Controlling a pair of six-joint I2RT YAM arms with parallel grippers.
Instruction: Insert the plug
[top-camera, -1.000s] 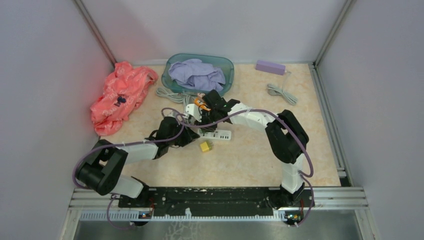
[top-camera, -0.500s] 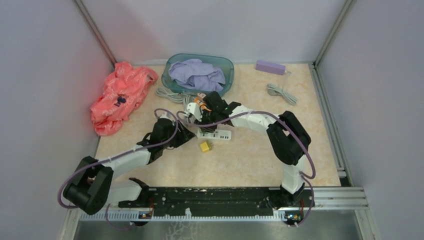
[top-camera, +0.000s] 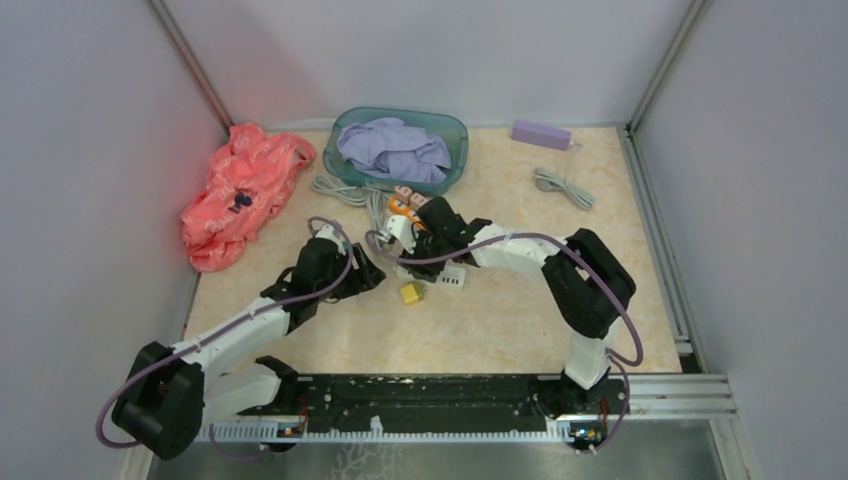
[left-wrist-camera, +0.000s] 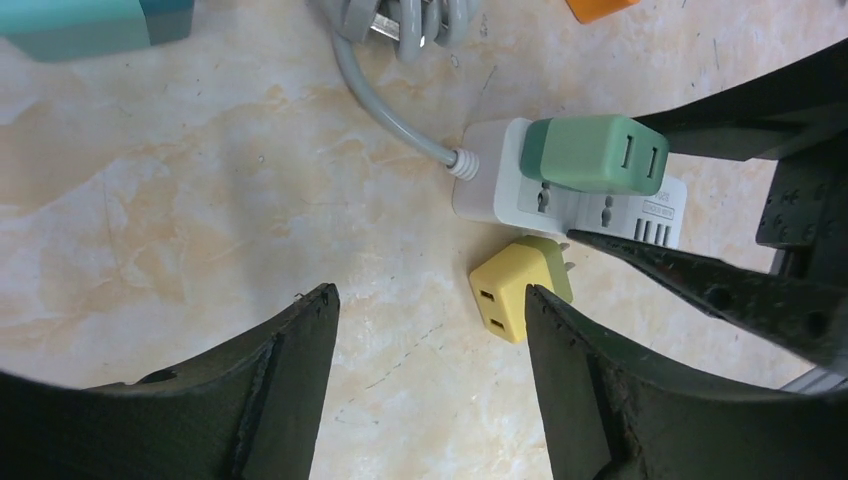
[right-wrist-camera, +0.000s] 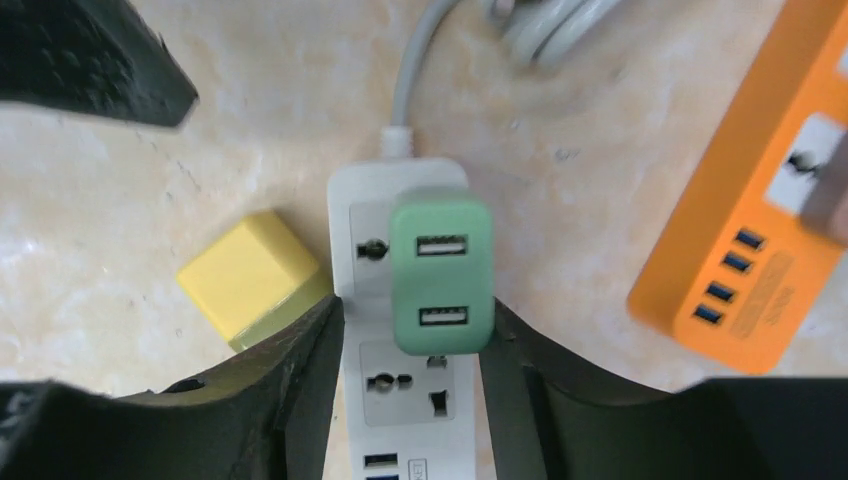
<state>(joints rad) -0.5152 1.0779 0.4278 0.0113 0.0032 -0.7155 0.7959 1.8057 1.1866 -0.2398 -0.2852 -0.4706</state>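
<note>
A green plug (right-wrist-camera: 441, 270) stands in the top socket of a white power strip (right-wrist-camera: 400, 400), also seen in the left wrist view (left-wrist-camera: 595, 153). My right gripper (right-wrist-camera: 410, 345) is open; its fingers straddle the strip, with the green plug between them. The right finger is close beside the plug and the left one is apart from it. A yellow plug (left-wrist-camera: 510, 295) lies loose on the table beside the strip (left-wrist-camera: 490, 190). My left gripper (left-wrist-camera: 430, 310) is open and empty, just left of the yellow plug (top-camera: 410, 293). In the top view the right gripper (top-camera: 430, 245) hides the green plug.
An orange power strip (right-wrist-camera: 750, 250) lies just behind the white one. Grey cable coils (top-camera: 345, 190) lie behind. A teal basket (top-camera: 455, 130) with purple cloth, a pink cloth (top-camera: 240, 190), a purple box (top-camera: 540, 133) and another cable (top-camera: 565, 185) sit at the back.
My left gripper has drawn back to the left, away from the white strip. My right gripper has moved nearer over the strip.
</note>
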